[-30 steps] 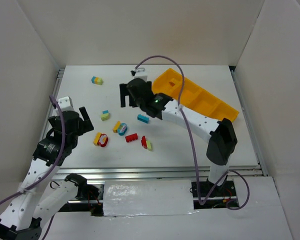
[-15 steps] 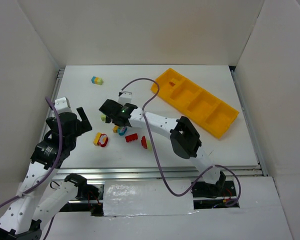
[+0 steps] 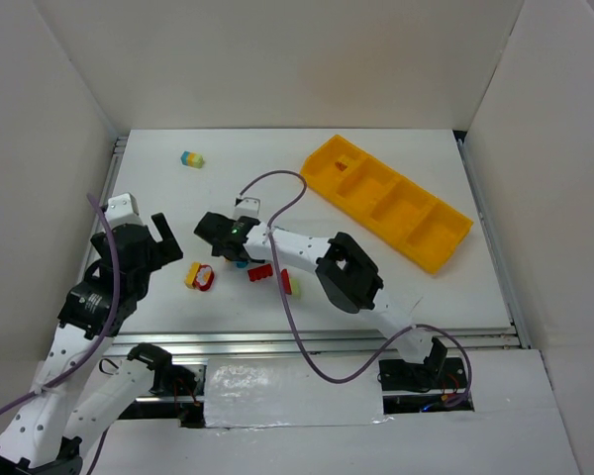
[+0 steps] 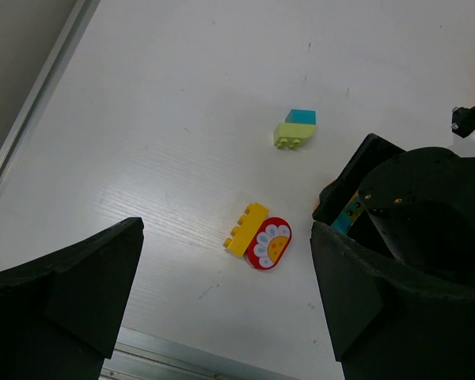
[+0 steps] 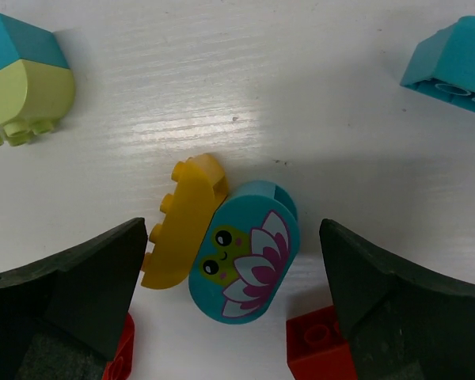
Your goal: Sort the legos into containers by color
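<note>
Now, starting at the left, your left fingers [image 4: 71, 285] are standing spread wide and gripping nothing, hanging over a yellow brick [image 4: 245, 228] that is lying against a red oval piece [image 4: 269, 242] on the desk [image 4: 182, 95]. Further right, your right fingers [image 5: 71, 285] are likewise gaping empty, straddling a yellow stud brick [image 5: 184, 222] that is touching a teal oval piece [image 5: 244, 252] with a printed face. These legos are probably going to feel light, rigid and slick, so you should be pinching across flat side walls, not studs or curved edges, or they may be squirting out. The orange tray [image 3: 391, 198] is sitting well apart on the far right.
</note>
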Controlling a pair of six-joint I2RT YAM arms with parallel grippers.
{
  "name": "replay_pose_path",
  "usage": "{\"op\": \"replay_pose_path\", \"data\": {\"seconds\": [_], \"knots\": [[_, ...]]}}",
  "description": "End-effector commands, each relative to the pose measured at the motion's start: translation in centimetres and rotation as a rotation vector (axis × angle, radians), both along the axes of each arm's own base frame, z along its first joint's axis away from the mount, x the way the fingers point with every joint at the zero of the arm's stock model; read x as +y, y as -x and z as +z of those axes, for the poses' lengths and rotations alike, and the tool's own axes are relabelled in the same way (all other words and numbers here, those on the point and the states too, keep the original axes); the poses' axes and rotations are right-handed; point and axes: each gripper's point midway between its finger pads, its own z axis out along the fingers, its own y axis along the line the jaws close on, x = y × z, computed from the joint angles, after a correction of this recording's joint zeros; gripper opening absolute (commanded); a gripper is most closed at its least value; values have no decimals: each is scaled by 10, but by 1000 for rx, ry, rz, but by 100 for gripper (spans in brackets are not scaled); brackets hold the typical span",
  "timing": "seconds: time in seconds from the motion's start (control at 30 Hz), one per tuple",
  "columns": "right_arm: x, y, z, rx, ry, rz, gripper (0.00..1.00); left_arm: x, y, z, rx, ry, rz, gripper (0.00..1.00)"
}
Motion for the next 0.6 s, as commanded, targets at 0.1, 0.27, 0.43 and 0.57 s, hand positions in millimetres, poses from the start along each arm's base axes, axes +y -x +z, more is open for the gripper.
{"op": "replay_pose_path", "data": {"seconds": [0.1, 0.27, 0.43, 0.57], "knots": [[17, -9, 4, -25, -41, 16, 84, -1, -3, 12, -46, 13, -7, 100], [21, -8, 12, -39, -91, 43, 50, -2, -3, 12, -48, 14, -10, 100], [31, -17, 54, -150, -138, 166, 34, -1, -3, 11, -45, 14, -6, 100], [24, -26, 100, -320, -124, 249, 0, -3, -3, 14, -55, 33, -5, 100]]}}
